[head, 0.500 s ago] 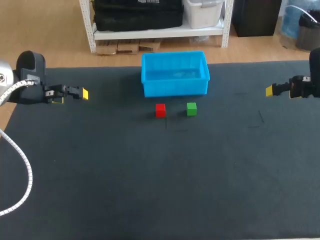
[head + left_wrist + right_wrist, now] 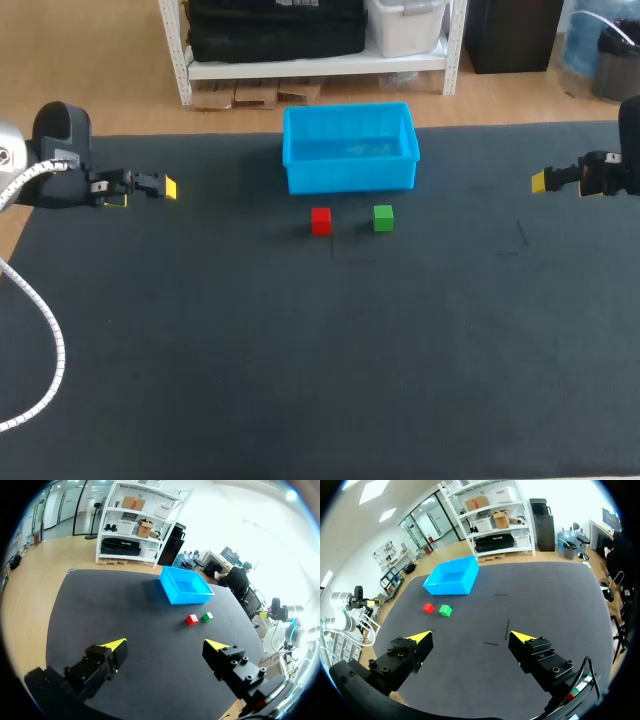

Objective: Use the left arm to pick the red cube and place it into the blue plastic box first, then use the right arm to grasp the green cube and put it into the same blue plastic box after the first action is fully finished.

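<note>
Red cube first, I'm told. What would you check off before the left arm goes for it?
1. Left gripper open and holding nothing: ok.
2. Red cube lying free on the table, with a gap to the green cube: ok.
3. Table between the left gripper and the red cube bare of obstacles: ok.
4. Blue plastic box open side up, nothing seen inside: ok.
5. Right gripper open, off at the table's right side, far from both cubes: ok.
</note>
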Available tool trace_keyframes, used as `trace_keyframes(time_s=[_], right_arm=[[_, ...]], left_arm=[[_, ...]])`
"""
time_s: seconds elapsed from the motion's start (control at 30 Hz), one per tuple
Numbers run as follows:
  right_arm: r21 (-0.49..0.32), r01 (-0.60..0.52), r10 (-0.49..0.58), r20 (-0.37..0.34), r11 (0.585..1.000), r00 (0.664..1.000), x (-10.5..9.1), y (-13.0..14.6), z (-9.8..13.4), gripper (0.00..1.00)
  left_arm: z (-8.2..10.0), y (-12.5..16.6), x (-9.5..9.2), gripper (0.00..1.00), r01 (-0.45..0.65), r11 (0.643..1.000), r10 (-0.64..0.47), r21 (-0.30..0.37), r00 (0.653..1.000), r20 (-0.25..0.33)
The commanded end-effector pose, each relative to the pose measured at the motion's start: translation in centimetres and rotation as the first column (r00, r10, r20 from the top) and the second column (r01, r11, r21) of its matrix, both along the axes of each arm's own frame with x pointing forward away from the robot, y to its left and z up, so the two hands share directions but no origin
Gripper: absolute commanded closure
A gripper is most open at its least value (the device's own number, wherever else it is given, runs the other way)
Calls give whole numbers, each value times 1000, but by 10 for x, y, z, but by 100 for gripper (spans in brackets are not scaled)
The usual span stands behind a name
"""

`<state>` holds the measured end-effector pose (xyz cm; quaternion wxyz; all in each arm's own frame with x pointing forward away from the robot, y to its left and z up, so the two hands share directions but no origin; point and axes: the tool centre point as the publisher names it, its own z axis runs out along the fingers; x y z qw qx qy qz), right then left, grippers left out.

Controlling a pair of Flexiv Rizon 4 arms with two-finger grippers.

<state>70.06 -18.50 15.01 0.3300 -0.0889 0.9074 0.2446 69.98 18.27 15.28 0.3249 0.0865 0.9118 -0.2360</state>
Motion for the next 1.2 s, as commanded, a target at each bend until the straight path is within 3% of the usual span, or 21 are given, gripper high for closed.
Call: trace_keyframes(time_s=[0.03, 0.33, 0.53, 0.77, 1.1, 1.2], right_arm=[[-1, 0, 0, 0, 1000, 1000, 0, 0, 0, 0], [-1, 0, 0, 0, 1000, 1000, 0, 0, 0, 0], [-1, 0, 0, 0, 1000, 1000, 0, 0, 0, 0], [-1, 0, 0, 0, 1000, 1000, 0, 0, 0, 0], [-1, 0, 0, 0, 1000, 1000, 0, 0, 0, 0], [-1, 0, 0, 0, 1000, 1000, 0, 0, 0, 0]], left_arm=[[-2, 1, 0, 0, 5, 1000, -5, -10, 1000, 8], [-4, -2, 5, 0, 1, 1000, -1, -8, 1000, -1], [-10, -26, 17, 0, -16, 997, 17, 74, 1000, -12], [-17, -61, 26, 0, -44, 992, 50, 120, 998, -48], [-35, -99, 37, 0, -117, 954, 151, 274, 983, -105], [-35, -107, 37, 0, -92, 962, 129, 258, 983, -130]])
